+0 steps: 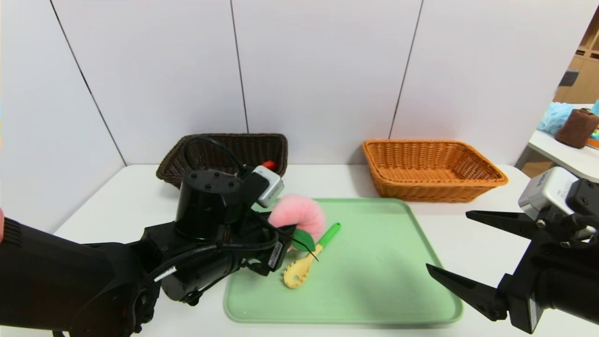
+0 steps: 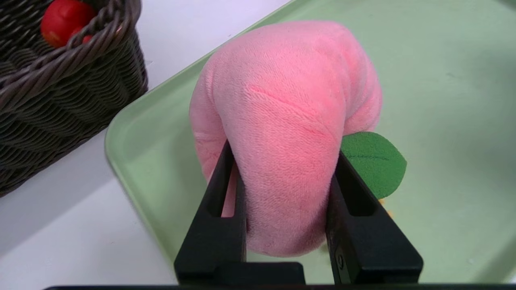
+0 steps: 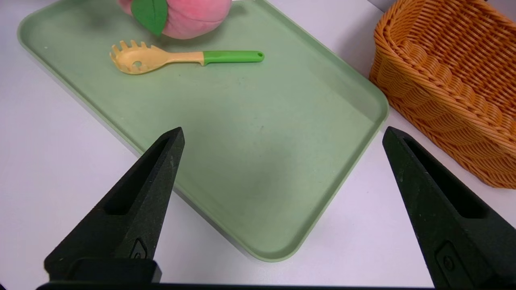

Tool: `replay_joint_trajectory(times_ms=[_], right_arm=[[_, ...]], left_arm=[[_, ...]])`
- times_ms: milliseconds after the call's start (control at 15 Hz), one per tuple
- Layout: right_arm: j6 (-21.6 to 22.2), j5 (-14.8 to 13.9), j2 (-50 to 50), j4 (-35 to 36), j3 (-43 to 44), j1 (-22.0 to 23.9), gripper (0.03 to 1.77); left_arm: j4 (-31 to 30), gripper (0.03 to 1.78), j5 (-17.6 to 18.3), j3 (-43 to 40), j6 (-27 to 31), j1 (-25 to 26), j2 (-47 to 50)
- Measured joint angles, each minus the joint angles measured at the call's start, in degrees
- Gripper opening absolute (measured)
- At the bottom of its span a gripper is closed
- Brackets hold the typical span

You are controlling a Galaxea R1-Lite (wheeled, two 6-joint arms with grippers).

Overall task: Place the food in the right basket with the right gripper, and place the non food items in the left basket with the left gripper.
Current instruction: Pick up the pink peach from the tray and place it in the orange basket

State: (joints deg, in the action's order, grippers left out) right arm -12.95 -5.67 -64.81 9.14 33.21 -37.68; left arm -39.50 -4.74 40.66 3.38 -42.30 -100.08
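Left end effector pinching the plush peach over the green tray

I see the left end effector (image 2: 282, 201) squeezing the peach (image 2: 282, 121) at centre frame above the tray (image 1: 374, 281); the pasta spoon (image 1: 309, 262) lies just below it, the dark basket (image 1: 224, 154) upper left, the orange basket (image 1: 430, 168) upper right, and my right end effector (image 3: 282, 137) spread wide, lower right

Left end effector (image 2: 282, 177) fingers pinched on something, right end effector (image 3: 282, 141) spread wide, hovering low at right

White table (image 1: 117, 196) with green tray (image 1: 374, 299), dark brown basket (image 1: 262, 150) and orange basket (image 1: 430, 171).
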Motion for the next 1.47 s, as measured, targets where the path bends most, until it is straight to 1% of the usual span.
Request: replay_joint_trajectory(times_ms=[200,400,667,800,1000,1200,1467], right_arm=[[-0.1,-0.3,0.1,0.0,0.0,0.0,1.69],[-0.1,-0.3,0.4,0.0,-0.2,0.0,1.69],[-0.1,-0.3,0.8,0.0,-0.6,0.0,1.69],[-0.1,-0.3,0.9,0.0,-0.6,0.0,1.69],[-0.1,-0.4,1.0,0.0,-0.6,0.2,1.69],[0.0,-0.4,1.1,0.0,-0.6,0.6,1.69],[-0.1,-0.4,2.2,-0.2,-1.2,2.6,1.69]], left_arm=[[0.1,0.54,-1.9,0.9,0.0,-4.3,1.1],[1.1,0.54,-3.7,3.6,0.1,-7.9,1.4],[5.2,0.54,-3.9,8.5,0.3,-11.9,1.2],[7.7,0.54,-3.9,11.1,0.5,-13.1,0.6],[9.8,0.54,-3.9,14.4,0.6,-14.6,-0.7],[9.9,0.54,-3.7,16.6,0.6,-15.5,-2.4],[9.7,0.54,-3.7,17.6,0.4,-16.3,-4.6]])
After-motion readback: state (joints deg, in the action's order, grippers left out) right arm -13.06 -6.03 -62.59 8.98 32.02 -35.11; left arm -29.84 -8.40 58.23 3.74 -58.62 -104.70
